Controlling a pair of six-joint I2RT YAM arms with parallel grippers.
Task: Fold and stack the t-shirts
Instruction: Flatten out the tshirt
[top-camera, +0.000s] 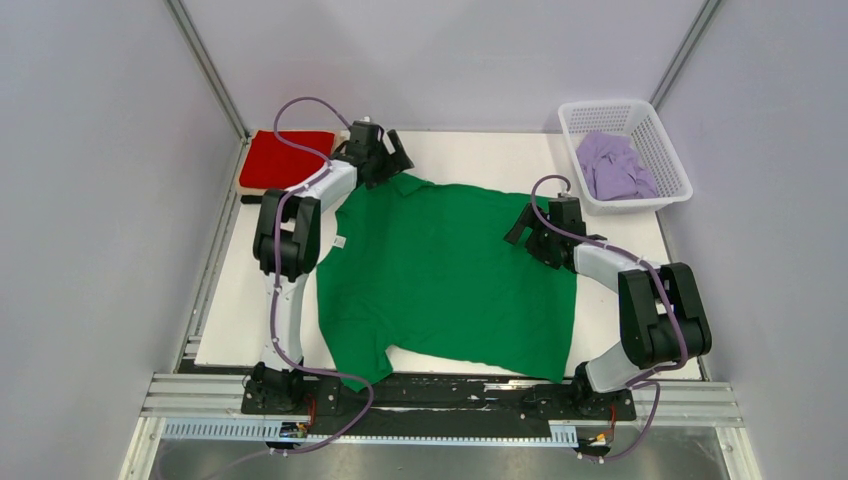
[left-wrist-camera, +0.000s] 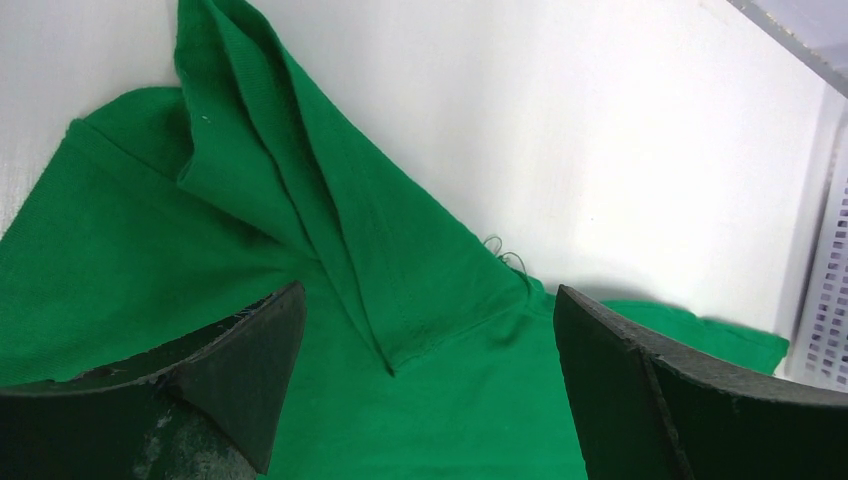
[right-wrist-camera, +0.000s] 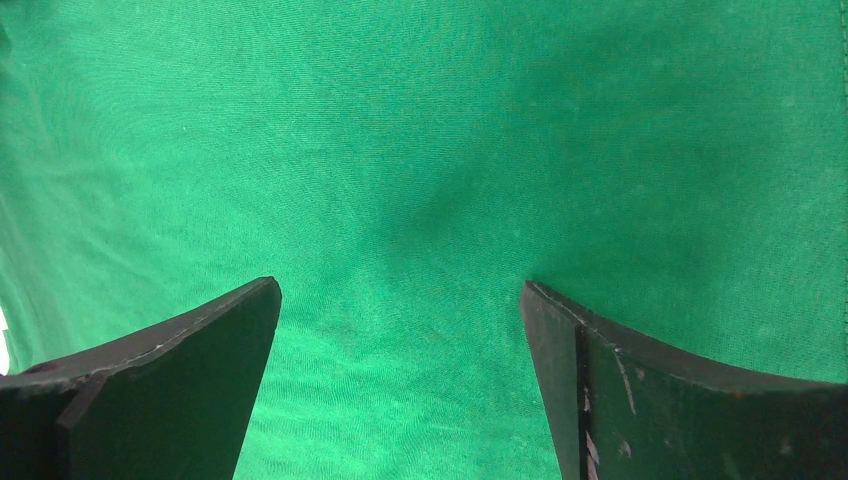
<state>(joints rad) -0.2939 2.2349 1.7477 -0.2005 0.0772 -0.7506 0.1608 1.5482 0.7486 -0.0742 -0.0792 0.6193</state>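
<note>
**Jaws wide on both arms, nothing held**

The left arm reaches far forward with its elbow raised. The left gripper (left-wrist-camera: 425, 330) is released, and a raised fold of the green t-shirt (top-camera: 450, 270) lies just ahead between its fingers, ungrasped. The right arm bends its elbow outward and points inward. The right gripper (right-wrist-camera: 400, 300) is likewise spread, with flat green cloth directly beneath it. Seen from above, a folded red t-shirt (top-camera: 285, 158) lies just left of the left gripper, and beyond the right gripper, to its right, a lilac t-shirt (top-camera: 612, 165) sits in the white basket (top-camera: 600, 107).
</note>
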